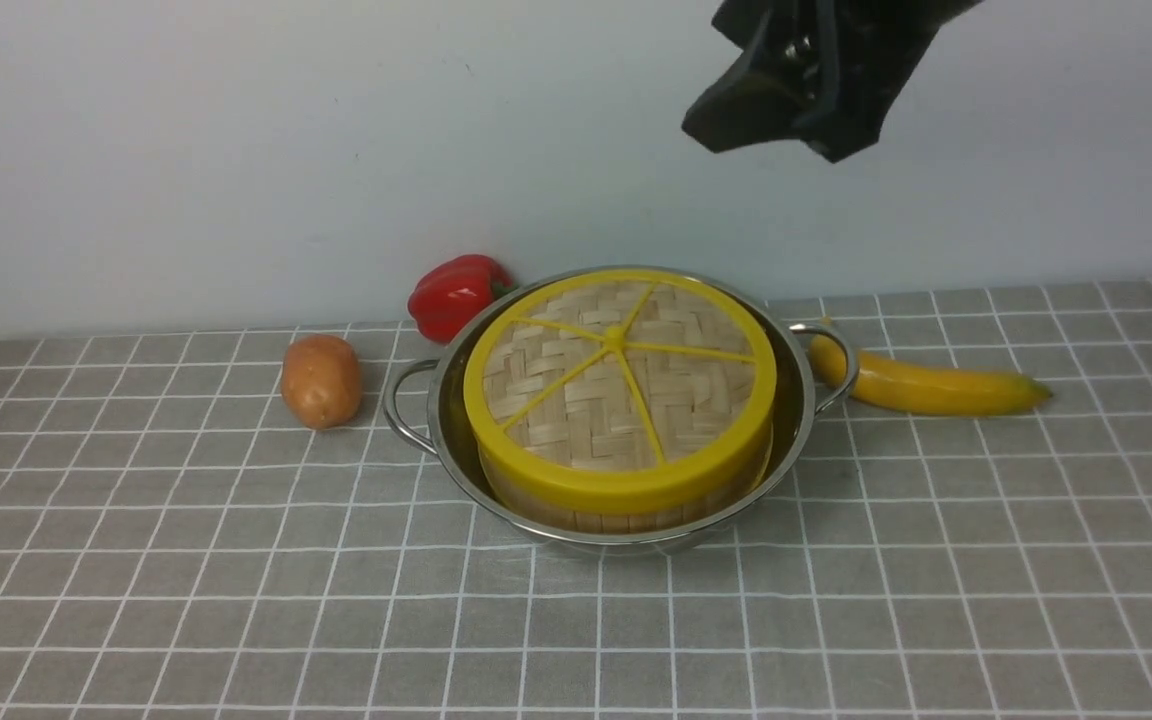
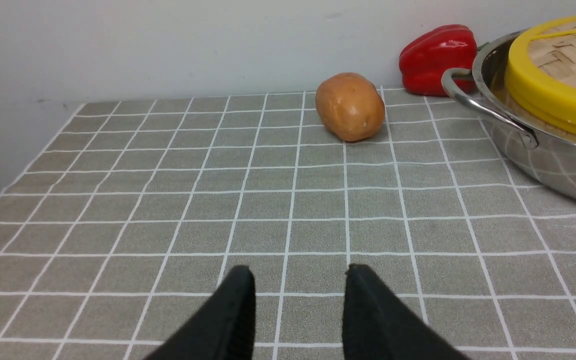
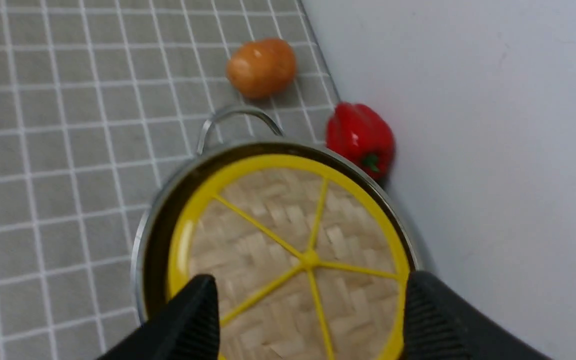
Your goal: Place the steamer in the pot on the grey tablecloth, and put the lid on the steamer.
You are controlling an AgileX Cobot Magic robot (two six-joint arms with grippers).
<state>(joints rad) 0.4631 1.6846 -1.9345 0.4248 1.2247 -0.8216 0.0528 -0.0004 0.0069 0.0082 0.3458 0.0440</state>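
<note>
Right tool (image 3: 308, 310): spread wide, empty, raised above the lid (image 1: 619, 383), not touching it.
Left tool (image 2: 298, 300): fingers parted, nothing between them, low over the grey tablecloth (image 2: 218, 210).
Lid: seated on the steamer (image 1: 616, 512).
Steamer: inside the pot (image 1: 456, 440), only its side wall showing.
Pot: on the cloth, near the back wall (image 1: 236, 150).
Surroundings: potato (image 1: 321, 380) and red pepper (image 1: 456, 295) to the pot's left, banana (image 1: 926, 385) to its right.
Room: plain pale wall behind the desk.

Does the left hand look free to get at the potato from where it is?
Probably yes: the left hand is open and empty, and only bare cloth lies between it and the potato.
</note>
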